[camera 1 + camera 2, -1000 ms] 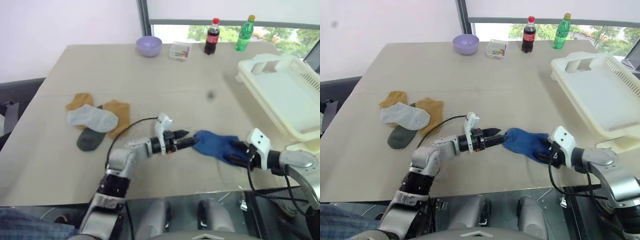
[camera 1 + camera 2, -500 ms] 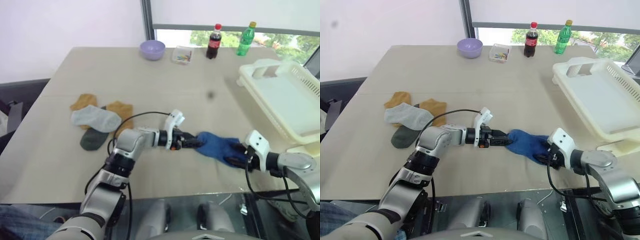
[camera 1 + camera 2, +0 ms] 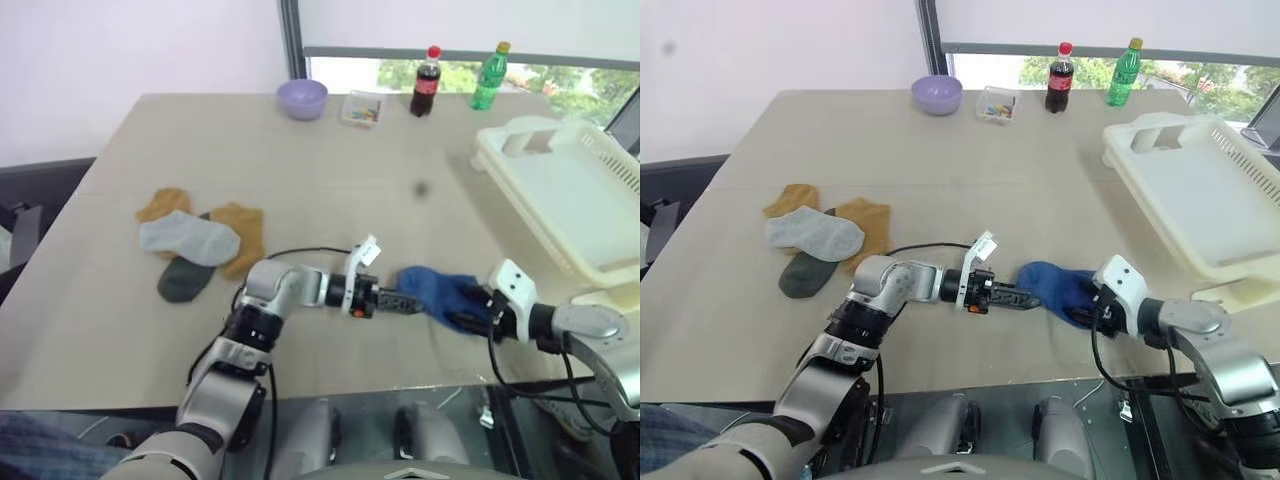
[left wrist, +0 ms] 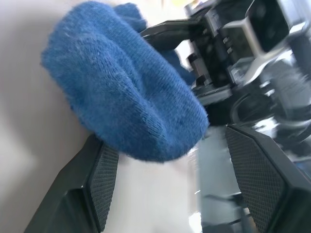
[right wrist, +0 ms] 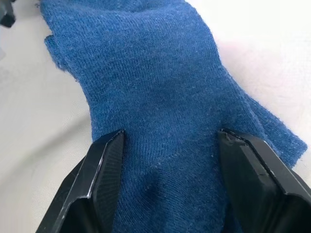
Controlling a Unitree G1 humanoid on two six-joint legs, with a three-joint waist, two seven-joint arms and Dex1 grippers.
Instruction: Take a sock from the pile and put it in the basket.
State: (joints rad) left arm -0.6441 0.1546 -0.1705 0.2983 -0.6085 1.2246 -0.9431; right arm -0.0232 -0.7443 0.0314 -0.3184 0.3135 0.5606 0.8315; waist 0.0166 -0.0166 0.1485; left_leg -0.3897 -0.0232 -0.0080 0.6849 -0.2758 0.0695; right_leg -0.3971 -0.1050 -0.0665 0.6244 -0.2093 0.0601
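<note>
With the royal-blue sock (image 3: 1055, 287) lying between the left gripper (image 3: 1025, 297) and right gripper (image 3: 1087, 312), both with fingers apart around it, the grasp step is in hand; next one must clamp it and carry it to the cream-white basket (image 3: 1200, 190).

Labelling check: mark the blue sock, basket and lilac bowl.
blue sock (image 3: 1055, 287), right eye view, middle of fabric.
basket (image 3: 1140, 128), right eye view, near loop handle.
lilac bowl (image 3: 302, 99), left eye view, front wall.
</note>
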